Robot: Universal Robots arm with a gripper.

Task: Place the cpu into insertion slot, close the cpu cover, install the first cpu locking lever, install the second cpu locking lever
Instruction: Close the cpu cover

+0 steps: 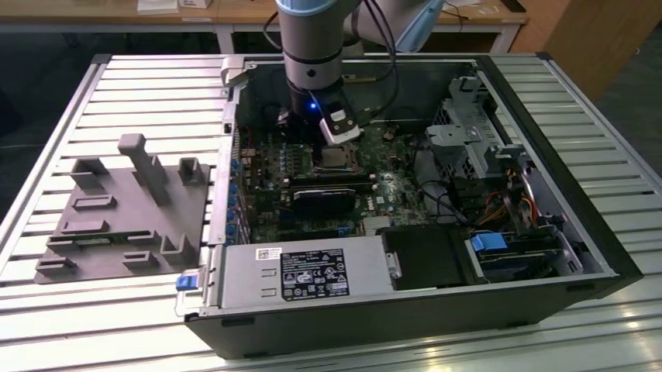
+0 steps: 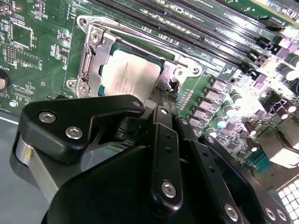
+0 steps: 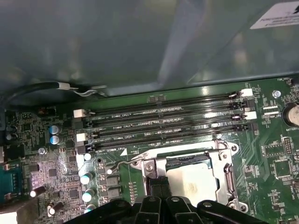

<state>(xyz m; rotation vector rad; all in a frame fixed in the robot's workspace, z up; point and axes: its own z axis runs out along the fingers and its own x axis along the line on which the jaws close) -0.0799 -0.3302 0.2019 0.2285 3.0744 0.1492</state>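
Black two-finger gripper [image 3: 160, 181]: fingers pinched together, nothing between them, tips at the edge of the square silver-rimmed insertion slot [image 3: 219, 148]. Flat silvery-grey square cpu [image 2: 131, 77] sits in that slot. Thin silvery metal cpu cover [image 2: 96, 58] lies down around it. Beyond are the long black memory slots [image 3: 163, 119]. In the exterior view all this sits upper centre, inside the open black computer case [image 1: 414, 318].

Arm [image 1: 308, 46] down in open PC case [image 1: 579, 256], gripper [image 1: 329, 146] right over cpu [image 1: 333, 159]; grey fixture [image 1: 124, 209] at exterior view's left.
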